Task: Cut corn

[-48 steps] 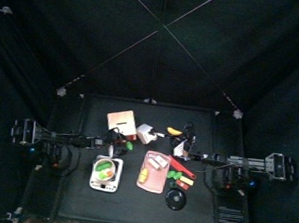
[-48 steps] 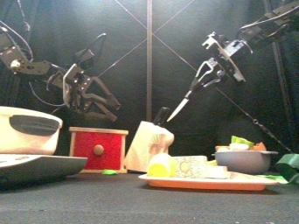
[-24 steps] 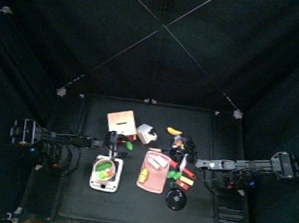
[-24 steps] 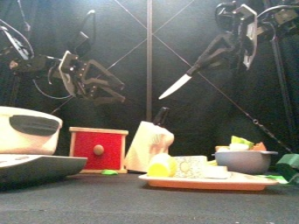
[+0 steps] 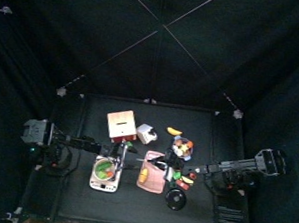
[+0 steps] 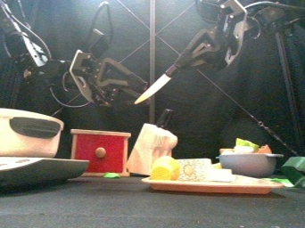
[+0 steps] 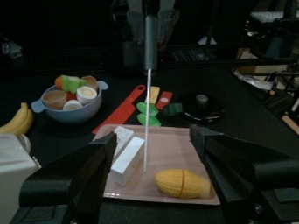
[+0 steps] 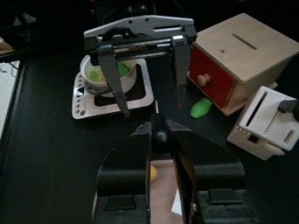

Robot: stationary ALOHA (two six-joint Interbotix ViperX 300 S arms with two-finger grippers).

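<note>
Right jaws [image 6: 205, 52] grip knife [image 6: 160, 83].

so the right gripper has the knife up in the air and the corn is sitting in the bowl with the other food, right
Not quite. The right gripper does hold the knife in the air, but the corn lies on the pink tray, not in the bowl. The left wrist view shows it on the tray, apart from the bowl.

You've a red box [image 6: 100, 150] and knife block [image 6: 152, 148] below the tool; a bowl [image 7: 68, 99] and banana [image 7: 16, 119] lie aside.
</note>
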